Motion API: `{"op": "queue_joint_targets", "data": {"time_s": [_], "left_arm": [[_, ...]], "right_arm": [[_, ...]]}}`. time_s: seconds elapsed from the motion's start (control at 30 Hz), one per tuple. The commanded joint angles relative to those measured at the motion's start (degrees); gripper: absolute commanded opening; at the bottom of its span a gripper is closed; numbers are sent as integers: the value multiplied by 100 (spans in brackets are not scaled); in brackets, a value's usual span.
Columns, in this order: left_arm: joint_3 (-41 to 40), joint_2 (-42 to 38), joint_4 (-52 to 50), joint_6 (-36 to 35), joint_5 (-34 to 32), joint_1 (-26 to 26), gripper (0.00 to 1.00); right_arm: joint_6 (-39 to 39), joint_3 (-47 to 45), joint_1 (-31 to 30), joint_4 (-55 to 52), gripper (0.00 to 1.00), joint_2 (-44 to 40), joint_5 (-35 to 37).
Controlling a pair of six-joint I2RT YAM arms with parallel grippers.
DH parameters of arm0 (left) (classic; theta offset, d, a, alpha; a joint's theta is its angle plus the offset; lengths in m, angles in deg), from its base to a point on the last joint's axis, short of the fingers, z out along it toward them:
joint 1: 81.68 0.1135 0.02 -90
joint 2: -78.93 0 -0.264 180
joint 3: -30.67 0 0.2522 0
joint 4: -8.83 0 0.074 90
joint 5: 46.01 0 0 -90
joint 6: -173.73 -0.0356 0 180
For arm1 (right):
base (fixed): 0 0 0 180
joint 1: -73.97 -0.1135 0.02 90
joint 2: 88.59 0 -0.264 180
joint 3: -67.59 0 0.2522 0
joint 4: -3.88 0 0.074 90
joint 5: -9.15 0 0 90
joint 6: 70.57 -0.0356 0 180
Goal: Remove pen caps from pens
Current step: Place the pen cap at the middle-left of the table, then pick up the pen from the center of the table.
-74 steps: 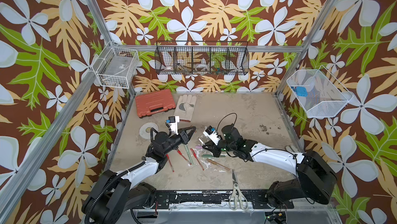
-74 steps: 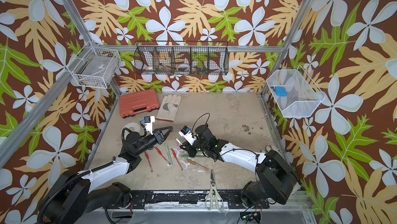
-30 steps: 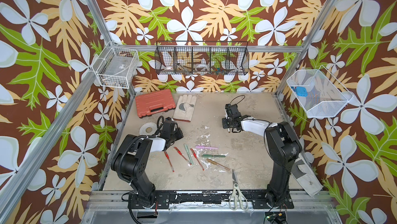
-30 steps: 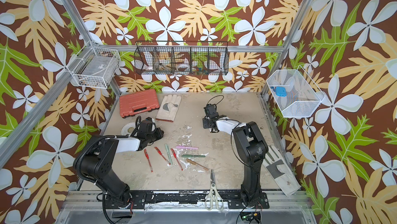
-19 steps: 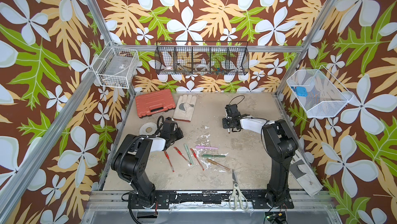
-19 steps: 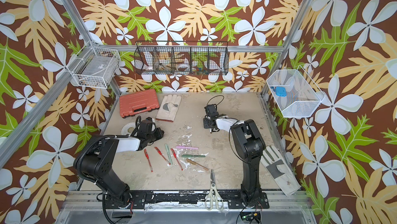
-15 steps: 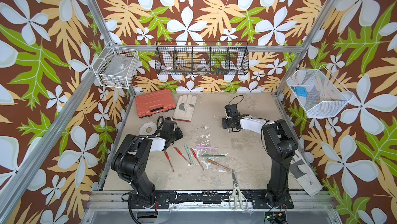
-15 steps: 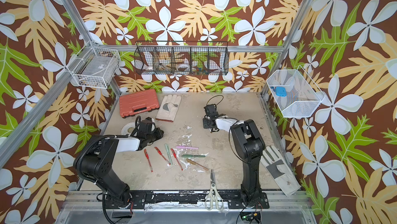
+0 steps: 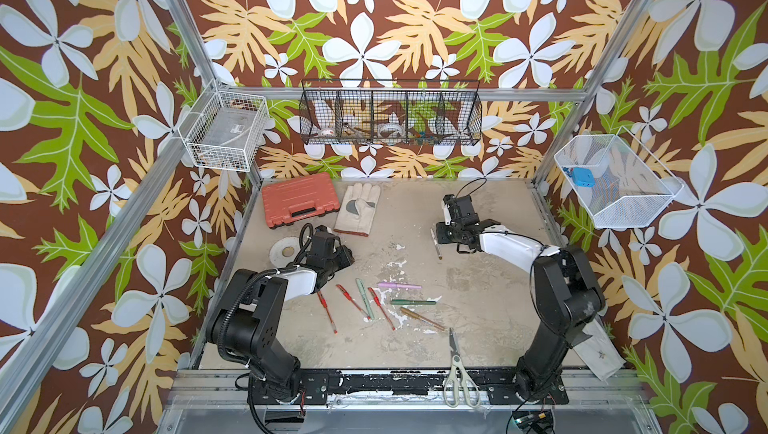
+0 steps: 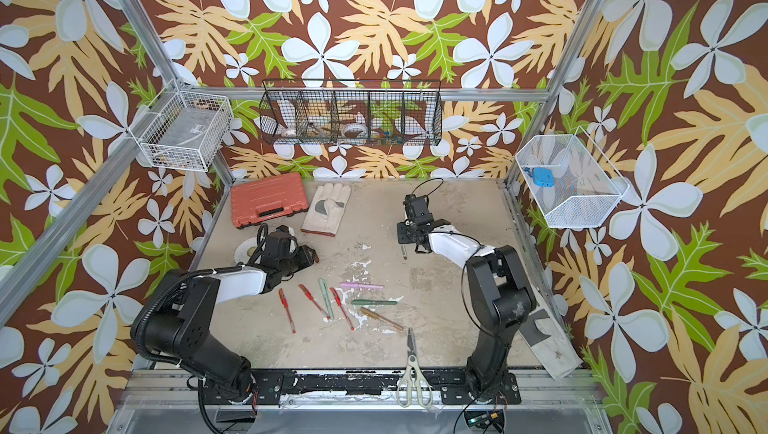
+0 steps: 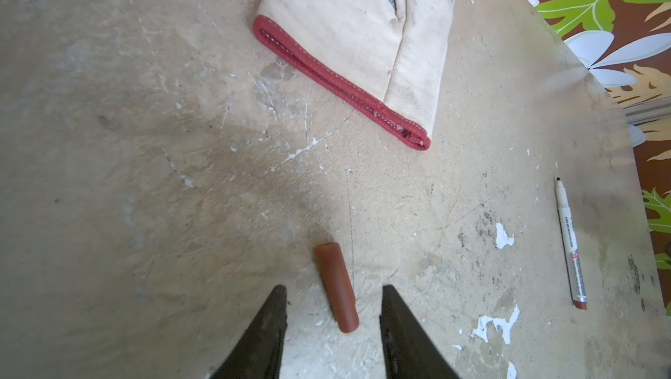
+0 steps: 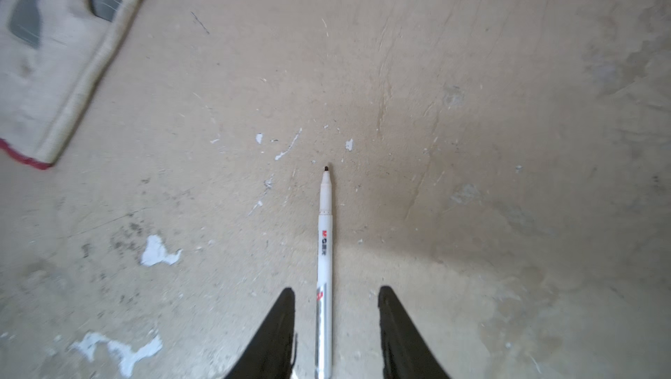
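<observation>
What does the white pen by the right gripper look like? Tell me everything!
The white marker is a thin, straight stick that looks like plastic, with small red and dark print on its barrel. Its cap is off, so the little dark tip is bare. The left wrist view shows a reddish-brown back end. It lies flat on the scuffed table, below the open jaws of the right gripper, which are not squeezing it.

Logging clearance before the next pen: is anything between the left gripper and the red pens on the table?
Nothing visible: bare table separates the left gripper from the nearest red pen; the brown cap lies between its open jaws.
</observation>
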Motion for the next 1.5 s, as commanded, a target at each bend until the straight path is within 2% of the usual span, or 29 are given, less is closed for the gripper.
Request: {"op": "queue_joint_targets", "data": {"time_s": [0.0, 0.13, 0.27, 0.4, 0.5, 0.57, 0.73, 0.87, 1.1, 1.47], "left_arm": [[-100, -301, 41, -16, -52, 3, 46], [-674, -1166, 873, 47, 5, -315, 53], [-857, -1991, 1081, -299, -312, -1043, 57], [-929, -2416, 1112, -278, -107, -1290, 58], [-878, -2475, 949, -176, -60, -1355, 58], [-805, -2445, 768, 1, 50, -1364, 58], [-743, -2476, 5, 400, 687, -1364, 57], [-1008, -2885, -197, 643, 667, -1364, 59], [-1160, -2619, -403, 722, 1296, -1364, 64], [-1229, -2720, -591, 715, 1200, -1373, 63]], "right_arm": [[209, -349, -35, 206, 43, -620, -196], [408, -998, -197, 577, 54, -1587, -374], [718, -1475, -481, 552, 54, -2464, -476], [756, -1867, -774, 555, 51, -3070, -772], [834, -1971, -1151, 488, 51, -3222, -757], [987, -1971, -1453, 367, 51, -3174, -669], [2159, -2193, -2117, 589, 52, -2875, -682], [2479, -1906, -2148, 452, 50, -2196, -1082], [3019, -1648, -2148, 335, 49, -1275, -1512], [3529, -1004, -2146, -66, 47, -240, -1336]]}}
